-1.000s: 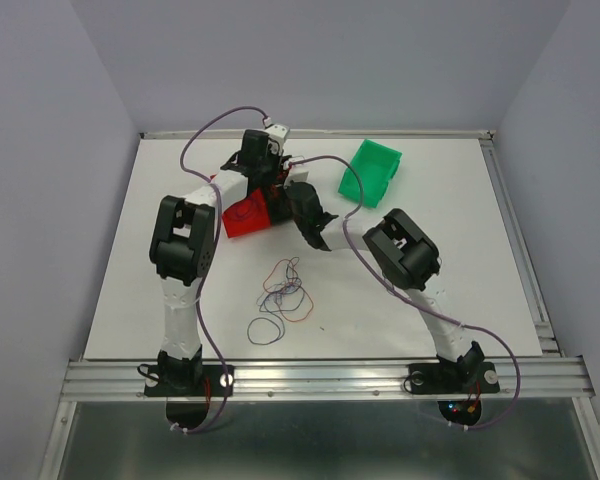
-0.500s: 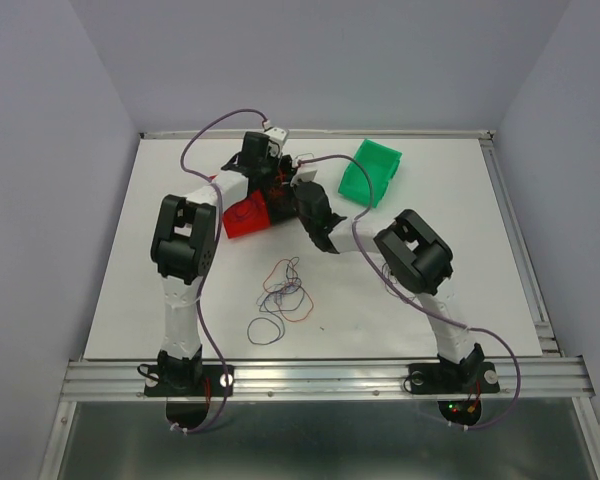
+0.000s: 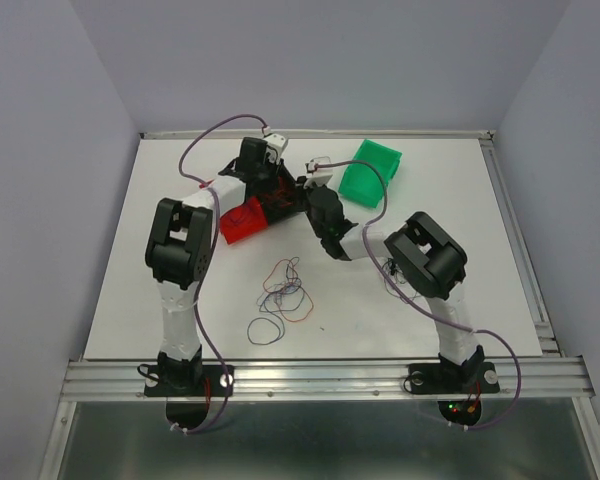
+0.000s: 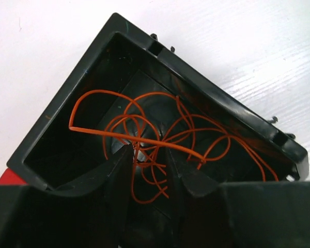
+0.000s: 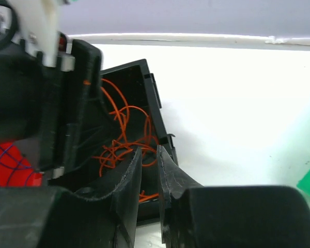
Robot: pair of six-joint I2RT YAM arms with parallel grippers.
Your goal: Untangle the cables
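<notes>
Green bin (image 3: pixel 370 172) seen at far right of white table (image 3: pixel 480 200). Red bin (image 3: pixel 242 221) set left of centre, black bin (image 4: pixel 217 101) just beside it.

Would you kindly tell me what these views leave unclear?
- Left wrist: whether the left gripper grips the orange wires; its fingers hide the contact.
- Right wrist: likewise for the right gripper.
- Top: the grippers cover the black bin; loose cables too thin to trace.
</notes>
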